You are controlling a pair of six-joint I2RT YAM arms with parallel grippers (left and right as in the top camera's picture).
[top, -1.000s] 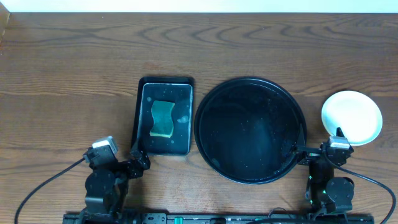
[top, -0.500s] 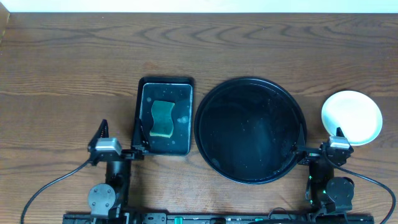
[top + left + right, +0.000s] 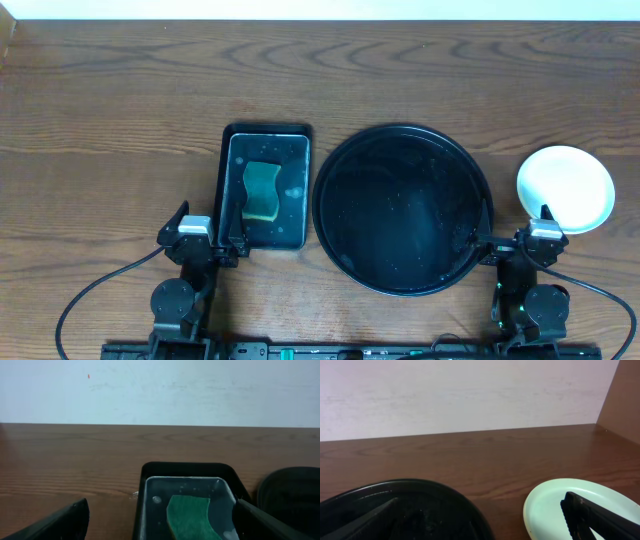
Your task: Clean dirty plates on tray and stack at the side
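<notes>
From my remote station I saw the wooden table (image 3: 100, 100) spread wide on all sides of the round black tray (image 3: 335, 160), with most of the free wood to the left of it and beyond it. The round black tray itself lay flat, its glossy floor bare and marked with small bright specks that looked like drops. Just beside its left rim, almost touching, stood the smaller rectangular tray (image 3: 228, 150), also black. To the right of the round tray, a little apart from its rim, rested a pale plate (image 3: 565, 188). It looked white from above and mint from the right wrist camera (image 3: 545, 505). I could not tell if other plates lay under it. The left gripper (image 3: 207, 224) was near the table's front edge, to the left of the round tray and at the near corner of the rectangular tray. Its jaws stood wide apart and held nothing. The right gripper (image 3: 512, 235) was at the near right side of the round tray, between it and the plate, with jaws spread fully and also empty. One finger was over the tray's rim and the other over the plate's near edge. A green sponge (image 3: 261, 191) lay inside the rectangular tray.
</notes>
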